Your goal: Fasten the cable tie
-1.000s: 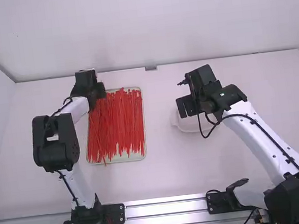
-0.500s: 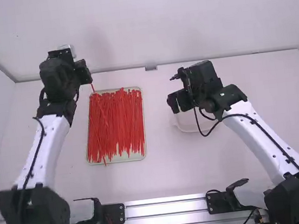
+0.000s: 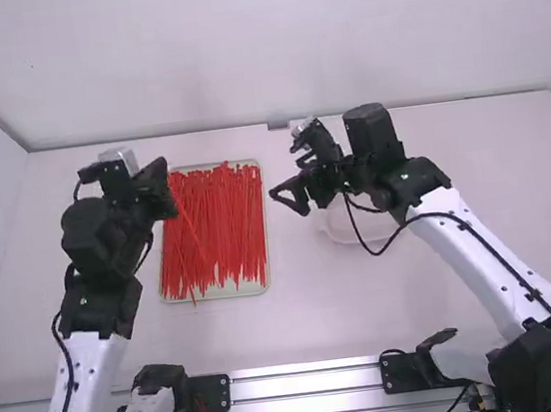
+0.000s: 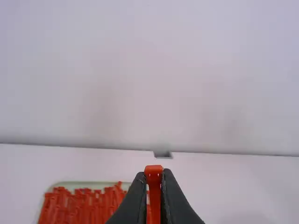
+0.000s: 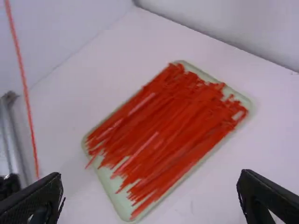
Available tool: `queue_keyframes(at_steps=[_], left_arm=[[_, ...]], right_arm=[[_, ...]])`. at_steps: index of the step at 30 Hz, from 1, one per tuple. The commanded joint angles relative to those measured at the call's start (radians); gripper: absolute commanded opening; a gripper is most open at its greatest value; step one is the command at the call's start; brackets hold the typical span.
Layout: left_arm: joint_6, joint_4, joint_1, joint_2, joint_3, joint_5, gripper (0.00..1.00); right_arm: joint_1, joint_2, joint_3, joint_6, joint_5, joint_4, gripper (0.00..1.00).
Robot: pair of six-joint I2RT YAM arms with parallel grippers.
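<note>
At the far left corner of the tray, the left gripper hung in the air, its fingers clamped on the head of one red tie. From above, that tie's strap slanted down across the pile of red ties on the tray and was hard to tell from them. The right wrist view showed the strap plainly, as a thin line hanging beside the tray. Just right of the tray hung the right gripper, fingers spread wide and empty, facing the pile. A white tub sat farther right, under that arm.
</note>
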Motion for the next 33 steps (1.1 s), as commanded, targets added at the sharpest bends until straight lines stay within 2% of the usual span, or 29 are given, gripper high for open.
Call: queue_keyframes(at_steps=[1, 6, 13, 26, 33], left_arm=[[-0.060, 0.004, -0.030, -0.068, -0.039, 0.004, 0.02], [-0.088, 0.042, -0.084, -0.124, -0.091, 0.005, 0.02], [-0.137, 0.078, -0.100, -0.101, -0.092, 0.051, 0.02], [-0.220, 0.336, -0.121, 0.011, -0.092, 0.194, 0.02], [-0.301, 0.476, -0.134, 0.062, -0.092, 0.228, 0.02]], right_arm=[[0.034, 0.006, 0.030, -0.054, -0.090, 0.007, 0.99], [0.092, 0.006, 0.030, -0.064, -0.091, 0.032, 0.99], [0.157, 0.006, 0.030, -0.053, -0.102, 0.070, 0.99], [0.223, 0.006, 0.030, 0.048, -0.093, 0.193, 0.99], [0.228, 0.006, 0.030, 0.101, -0.078, 0.264, 0.99]])
